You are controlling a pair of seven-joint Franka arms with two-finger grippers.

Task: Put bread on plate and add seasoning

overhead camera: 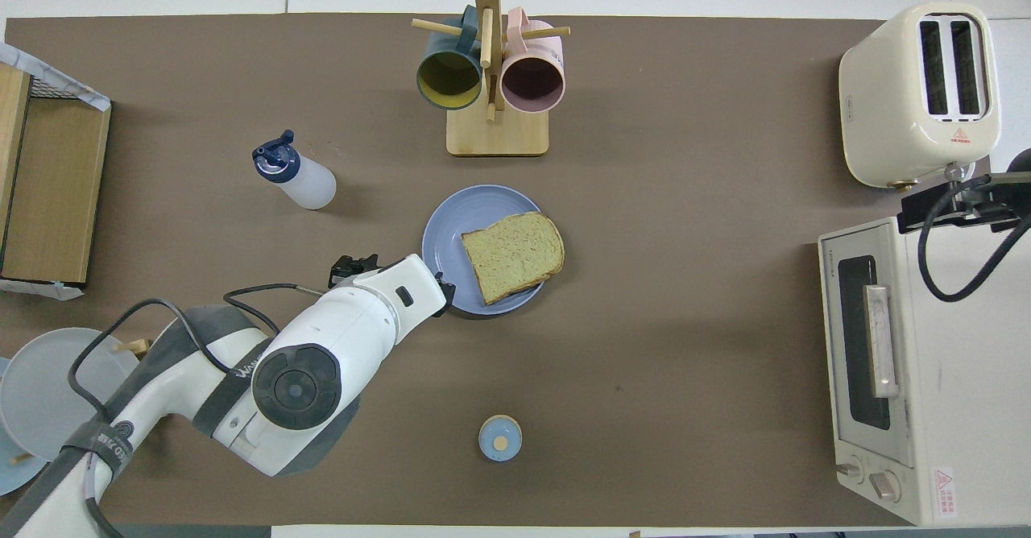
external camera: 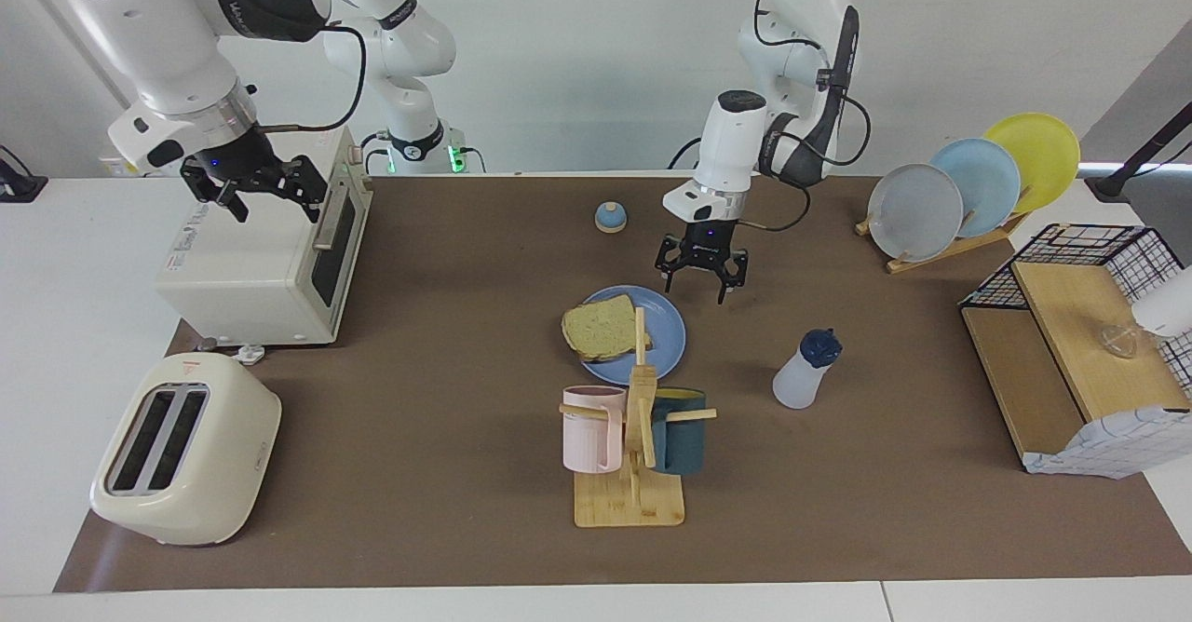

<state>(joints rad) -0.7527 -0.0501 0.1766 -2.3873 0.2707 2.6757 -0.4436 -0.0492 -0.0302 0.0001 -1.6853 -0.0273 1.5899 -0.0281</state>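
Observation:
A slice of bread (external camera: 601, 327) (overhead camera: 512, 254) lies flat on the round blue plate (external camera: 669, 335) (overhead camera: 445, 236) at the middle of the mat. The seasoning bottle (external camera: 803, 371) (overhead camera: 296, 177), translucent white with a navy cap, stands upright by itself toward the left arm's end. My left gripper (external camera: 700, 273) hangs open and empty over the mat at the plate's rim, well away from the bottle. In the overhead view its own wrist hides most of it. My right gripper (external camera: 256, 189) waits open and empty above the toaster oven (external camera: 270, 250).
A wooden mug rack (external camera: 633, 436) with a pink and a teal mug stands just farther from the robots than the plate. A small blue bell (external camera: 610, 217) sits nearer to the robots. A toaster (external camera: 182, 450), a plate rack (external camera: 968, 194) and a wire shelf (external camera: 1080, 343) line the table's ends.

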